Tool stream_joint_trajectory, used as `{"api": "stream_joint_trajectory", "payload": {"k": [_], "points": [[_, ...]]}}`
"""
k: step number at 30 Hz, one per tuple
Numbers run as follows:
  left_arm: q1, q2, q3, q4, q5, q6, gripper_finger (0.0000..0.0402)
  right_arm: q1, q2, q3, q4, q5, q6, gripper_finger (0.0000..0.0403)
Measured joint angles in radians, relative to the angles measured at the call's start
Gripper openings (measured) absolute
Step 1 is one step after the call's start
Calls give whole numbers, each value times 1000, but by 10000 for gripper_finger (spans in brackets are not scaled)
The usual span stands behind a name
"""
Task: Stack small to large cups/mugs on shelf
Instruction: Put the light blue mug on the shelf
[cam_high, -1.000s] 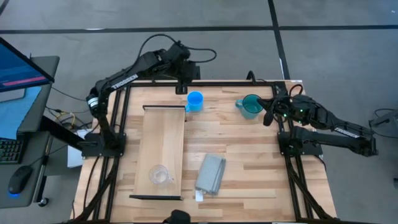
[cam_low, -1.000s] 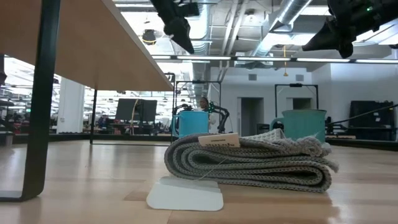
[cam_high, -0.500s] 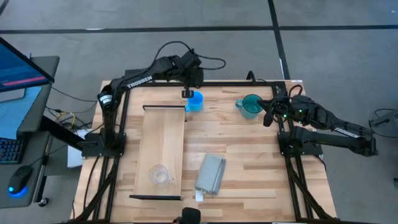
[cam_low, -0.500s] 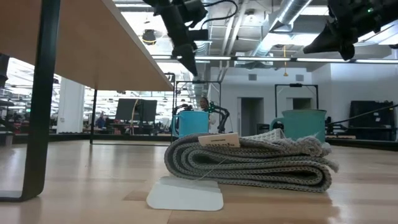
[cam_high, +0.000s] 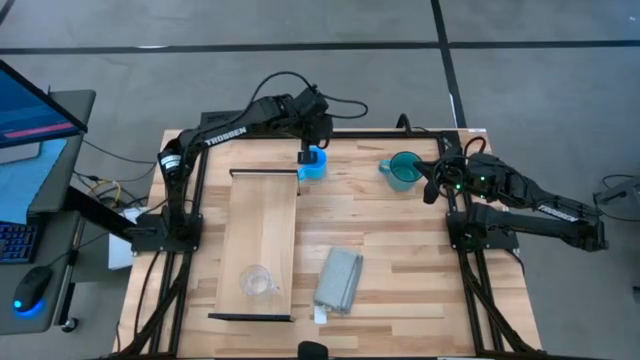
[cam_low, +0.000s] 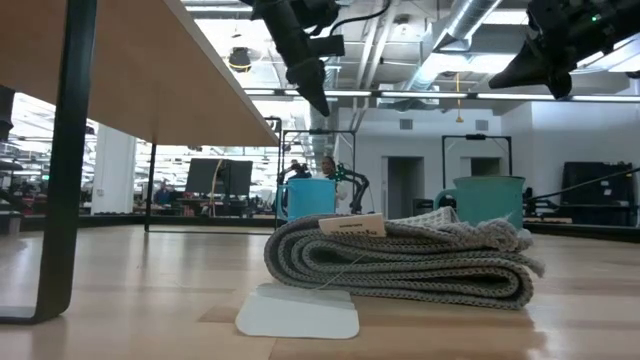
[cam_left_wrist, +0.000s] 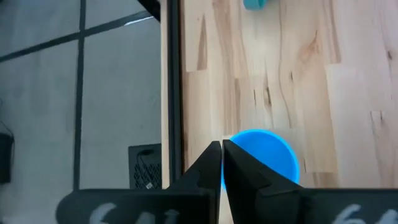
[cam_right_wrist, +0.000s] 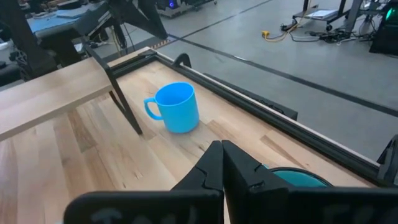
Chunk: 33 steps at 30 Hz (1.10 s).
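Clear cup (cam_high: 255, 281) on near end of shelf (cam_high: 262, 215), light, likely fragile. Blue mug (cam_high: 314, 163) beyond shelf's far corner: rigid, slick; take by rim or handle. Left gripper (cam_high: 306, 156) above it, jaws pressed together, empty. Teal mug (cam_high: 404, 171) right of blue mug; right gripper (cam_high: 432, 190) beside it, jaws together.

Folded grey cloth (cam_high: 338, 279) lying flat on the slatted wooden surface (cam_high: 400, 260), white tag (cam_low: 297, 311) sticking out beneath its near end; monitor (cam_high: 30, 105) off the edge
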Motion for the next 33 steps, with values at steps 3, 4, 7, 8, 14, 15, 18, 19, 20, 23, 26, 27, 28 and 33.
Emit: {"api": "stream_joint_trajectory", "payload": {"k": [3,4,7,8,14,15,18,19,20,23,26,27,28,33], "points": [[0,0,0,0,2,66,14,0,0,0,-1,0,0,18],[0,0,0,-1,5,82,19,0,0,0,-2,0,0,18],[2,0,0,-2,34,91,42,0,0,0,-3,0,1,20],[4,0,0,-2,43,90,52,0,0,0,-4,0,1,20],[5,0,0,6,47,85,114,0,0,0,-7,0,1,18],[6,0,0,10,43,80,121,0,0,0,-7,0,1,18],[6,-1,0,38,37,75,136,0,0,0,-8,0,1,20],[6,-1,0,48,38,75,139,0,0,0,-8,0,1,20],[6,-1,0,55,38,72,141,0,0,0,-9,0,1,21],[9,-1,0,65,38,56,142,0,0,0,-24,0,1,21],[15,12,0,54,39,24,142,0,0,0,-38,0,1,19],[20,16,-1,30,43,20,142,0,0,0,-43,0,1,18],[24,26,-2,10,44,21,142,0,0,0,-47,0,1,18],[35,60,-1,-23,28,17,142,4,0,0,-50,1,1,21]]}}
